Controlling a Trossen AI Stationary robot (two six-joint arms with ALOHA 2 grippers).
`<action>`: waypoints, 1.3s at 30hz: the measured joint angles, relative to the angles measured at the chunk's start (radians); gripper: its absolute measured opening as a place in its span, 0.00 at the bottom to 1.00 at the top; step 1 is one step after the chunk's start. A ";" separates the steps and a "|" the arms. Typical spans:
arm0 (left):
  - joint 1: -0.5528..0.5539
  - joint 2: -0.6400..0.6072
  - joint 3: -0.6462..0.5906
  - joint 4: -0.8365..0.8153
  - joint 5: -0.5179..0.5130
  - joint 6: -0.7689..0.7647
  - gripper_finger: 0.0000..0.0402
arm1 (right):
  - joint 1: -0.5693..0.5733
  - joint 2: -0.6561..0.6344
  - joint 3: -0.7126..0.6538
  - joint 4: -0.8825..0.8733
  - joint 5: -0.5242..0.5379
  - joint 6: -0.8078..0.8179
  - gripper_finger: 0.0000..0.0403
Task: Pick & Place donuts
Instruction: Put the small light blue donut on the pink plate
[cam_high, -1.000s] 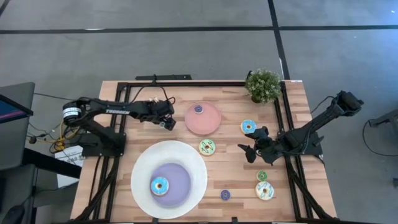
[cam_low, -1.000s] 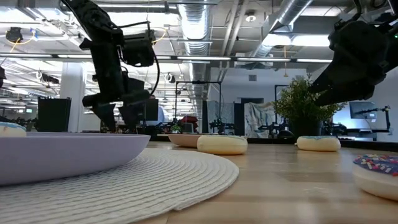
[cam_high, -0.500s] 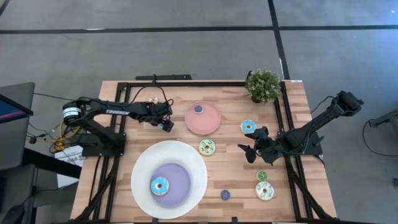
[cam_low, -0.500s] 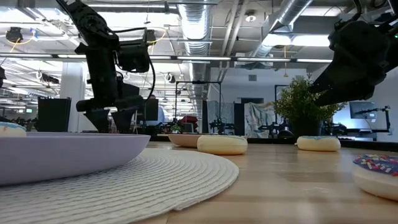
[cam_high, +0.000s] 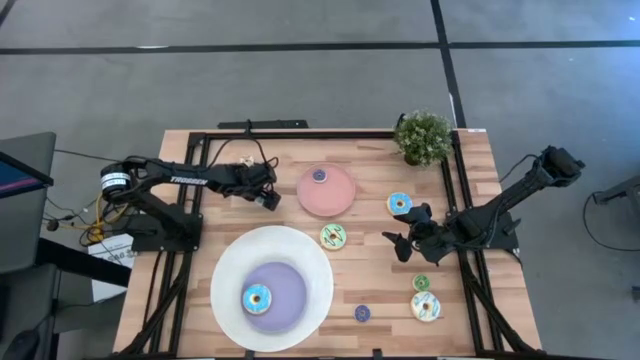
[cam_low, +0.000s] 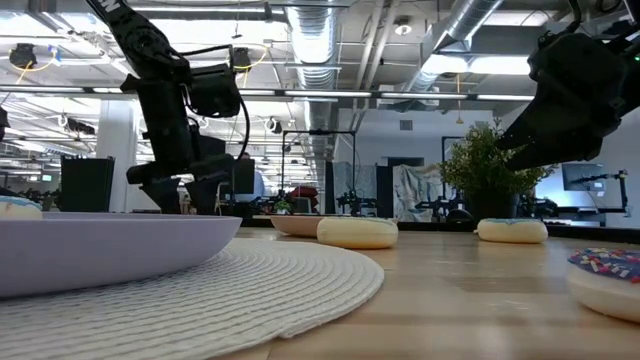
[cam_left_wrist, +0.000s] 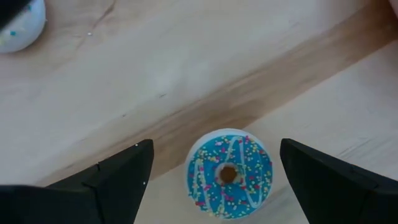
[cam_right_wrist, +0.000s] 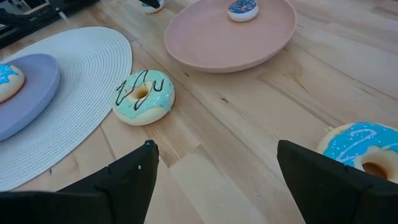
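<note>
Seen from above, a wooden desk carries toy donuts, two plates and a small potted plant at its far right corner. The left pincer hovers just left of the pink plate, its fingers spread wide; its wrist camera looks down on a small blue sprinkled donut lying on the wood between the open fingers, untouched. The right pincer hangs over the desk's right half, fingers also spread and empty, near a blue-iced donut and a green-iced donut, both flat on the wood. A small blue donut sits on the pink plate. Another blue donut rests on the lavender plate on the big white placemat at the front left. Near the front right lie a small green donut, a white sprinkled donut and a small purple donut.
</note>
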 joint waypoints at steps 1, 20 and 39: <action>0.001 0.000 0.000 0.000 0.000 0.000 0.85 | 0.000 0.000 0.000 0.000 0.000 0.000 0.78; -0.006 0.000 0.000 0.000 -0.010 -0.010 0.85 | 0.000 0.000 0.000 0.000 0.001 0.000 0.78; -0.035 0.118 0.006 0.048 -0.042 -0.072 0.85 | 0.000 0.000 0.000 0.006 0.001 0.000 0.78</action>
